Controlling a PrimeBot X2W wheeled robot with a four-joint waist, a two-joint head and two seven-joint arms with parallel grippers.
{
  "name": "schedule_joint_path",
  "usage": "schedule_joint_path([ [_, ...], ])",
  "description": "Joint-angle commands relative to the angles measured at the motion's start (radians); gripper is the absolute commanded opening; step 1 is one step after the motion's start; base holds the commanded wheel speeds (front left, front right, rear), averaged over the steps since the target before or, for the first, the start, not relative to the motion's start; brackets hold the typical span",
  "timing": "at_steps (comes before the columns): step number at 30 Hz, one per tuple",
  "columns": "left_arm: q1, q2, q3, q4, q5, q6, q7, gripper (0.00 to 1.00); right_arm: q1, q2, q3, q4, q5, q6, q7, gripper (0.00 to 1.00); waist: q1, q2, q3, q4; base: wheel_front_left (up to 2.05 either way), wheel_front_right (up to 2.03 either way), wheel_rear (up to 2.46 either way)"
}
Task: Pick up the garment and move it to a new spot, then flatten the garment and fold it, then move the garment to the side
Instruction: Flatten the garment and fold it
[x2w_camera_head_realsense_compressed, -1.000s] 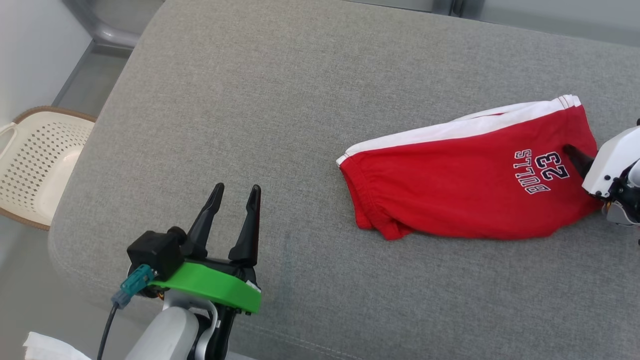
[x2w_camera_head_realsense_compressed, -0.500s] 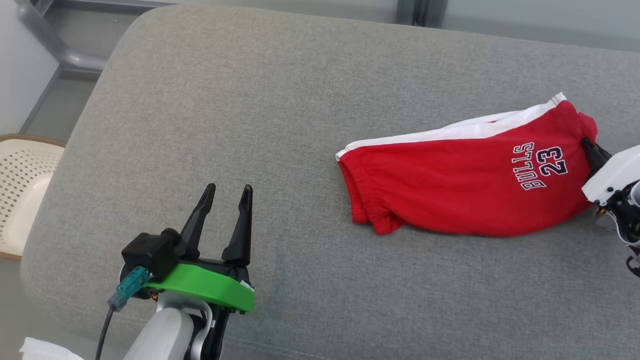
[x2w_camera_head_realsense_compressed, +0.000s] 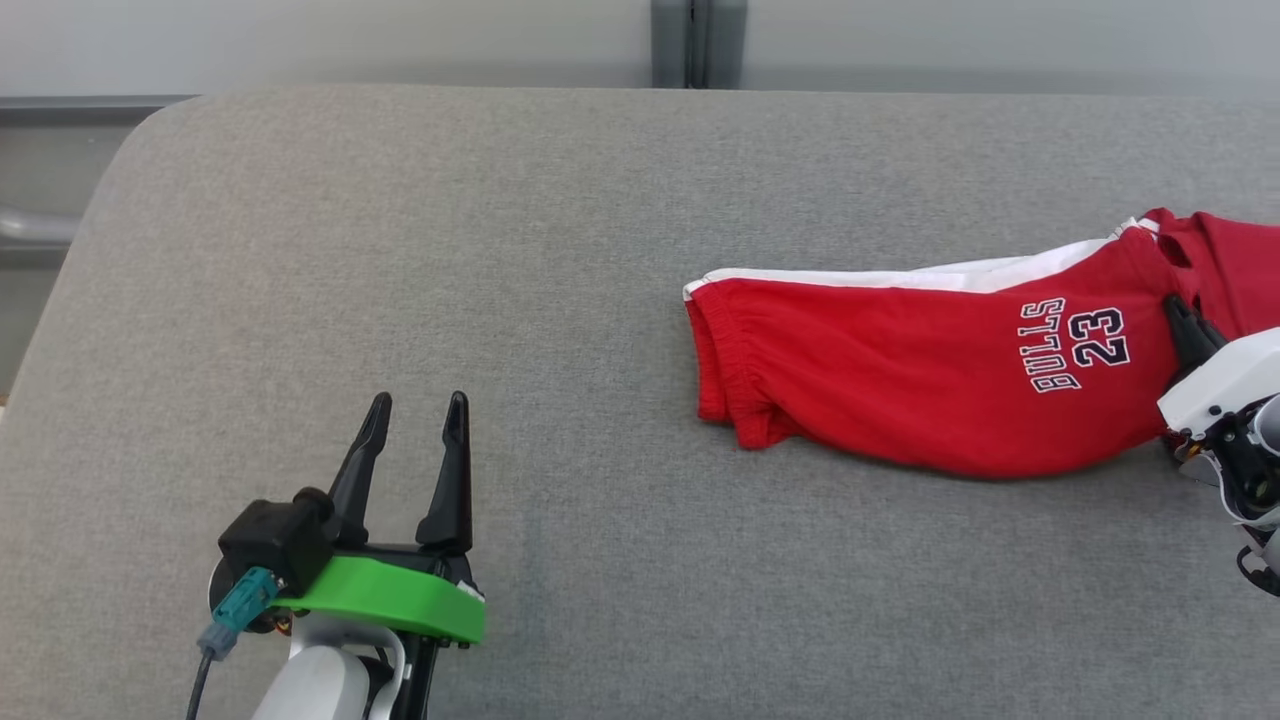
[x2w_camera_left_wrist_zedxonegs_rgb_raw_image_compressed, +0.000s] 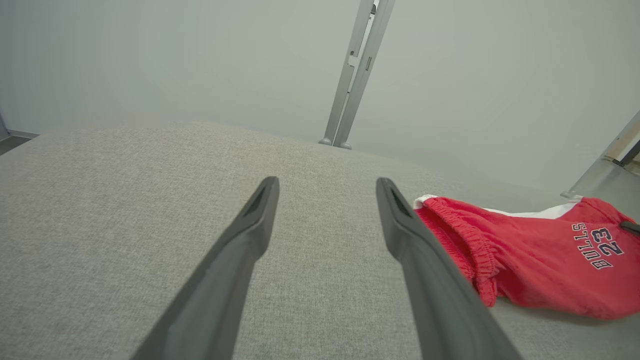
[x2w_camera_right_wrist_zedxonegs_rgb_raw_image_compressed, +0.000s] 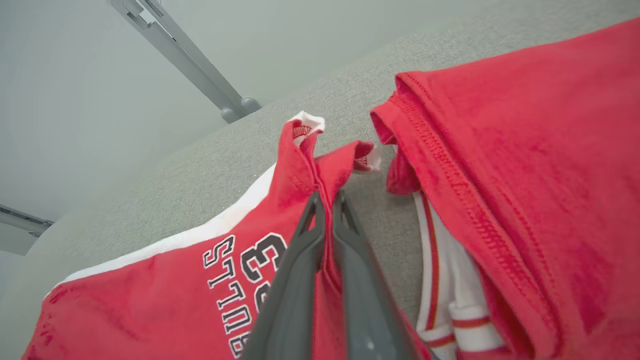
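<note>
The garment (x2w_camera_head_realsense_compressed: 930, 380) is a pair of red shorts with a white side stripe and "BULLS 23" print, lying on the grey cushion (x2w_camera_head_realsense_compressed: 560, 250) at the right. My right gripper (x2w_camera_head_realsense_compressed: 1180, 315) is shut on the hem of one leg, with a fold of red cloth pinched between its fingers (x2w_camera_right_wrist_zedxonegs_rgb_raw_image_compressed: 327, 200). Another red garment (x2w_camera_right_wrist_zedxonegs_rgb_raw_image_compressed: 525, 165) lies to the right of that grip. My left gripper (x2w_camera_head_realsense_compressed: 415, 415) hovers open over bare cushion at the lower left, well left of the garment (x2w_camera_left_wrist_zedxonegs_rgb_raw_image_compressed: 540, 255), nothing between its fingers (x2w_camera_left_wrist_zedxonegs_rgb_raw_image_compressed: 255, 220).
The cushion's far edge (x2w_camera_head_realsense_compressed: 640, 92) meets a pale wall with a grey metal post (x2w_camera_head_realsense_compressed: 697, 40). Its rounded left corner (x2w_camera_head_realsense_compressed: 120, 170) drops off to the floor.
The camera has turned, shifting the whole scene. My right gripper has shut on the leg hem and pulled it up, and another red garment has come into view at the right edge.
</note>
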Motion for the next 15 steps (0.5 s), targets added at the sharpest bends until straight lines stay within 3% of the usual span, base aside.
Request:
schedule_joint_path([
  [1,0.021,-0.004,0.007,0.003,0.016,-0.007,-0.002,1.0,0.008,0.008,-0.004,0.001,-0.005,0.0,-0.008,0.0,0.0,-0.0001,-0.026,-0.036,0.0,0.0,0.0],
  [8,0.041,-0.025,0.023,0.026,0.029,-0.029,-0.002,1.0,-0.044,0.052,0.005,-0.014,-0.045,0.0,-0.021,0.0,0.0,-0.0001,-0.054,-0.04,0.0,0.0,0.0],
  [15,0.063,-0.043,0.031,0.059,0.034,-0.043,-0.002,1.0,-0.108,0.137,0.071,-0.003,-0.108,0.0,0.013,0.0,0.0,-0.0001,-0.089,0.007,0.0,0.0,0.0],
])
